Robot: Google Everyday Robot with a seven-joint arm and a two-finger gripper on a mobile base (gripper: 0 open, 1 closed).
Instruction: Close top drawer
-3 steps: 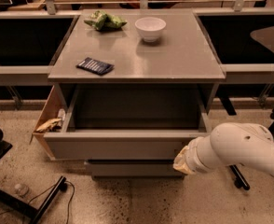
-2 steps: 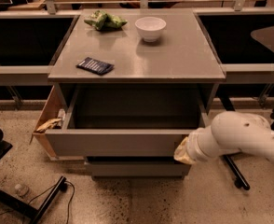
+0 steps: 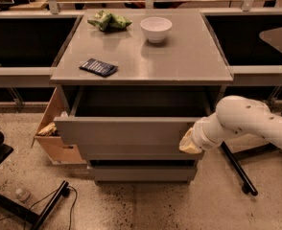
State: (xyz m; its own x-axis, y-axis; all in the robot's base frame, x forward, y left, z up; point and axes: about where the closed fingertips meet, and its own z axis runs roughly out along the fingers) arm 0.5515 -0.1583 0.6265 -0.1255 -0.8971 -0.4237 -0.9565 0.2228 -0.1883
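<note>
The top drawer [image 3: 126,131] is a wide grey drawer with a flat front panel, pulled out from under the grey cabinet top [image 3: 179,61]. Its deep tray looks dark and empty. My white arm reaches in from the right. The gripper [image 3: 190,142] sits at the right end of the drawer's front panel, against it. Its fingers are closed and in view at the wrist's left end.
On the cabinet top lie a dark blue packet [image 3: 98,67], a green bag [image 3: 108,20] and a white bowl [image 3: 156,29]. A light brown wooden box [image 3: 54,135] stands at the cabinet's left side. Two lower grey drawers [image 3: 141,172] sit below. Black cables and a stand leg [image 3: 45,210] lie on the floor.
My arm has pushed forward against the drawer's right front corner. The drawer front sits slightly further in toward the cabinet than before.
</note>
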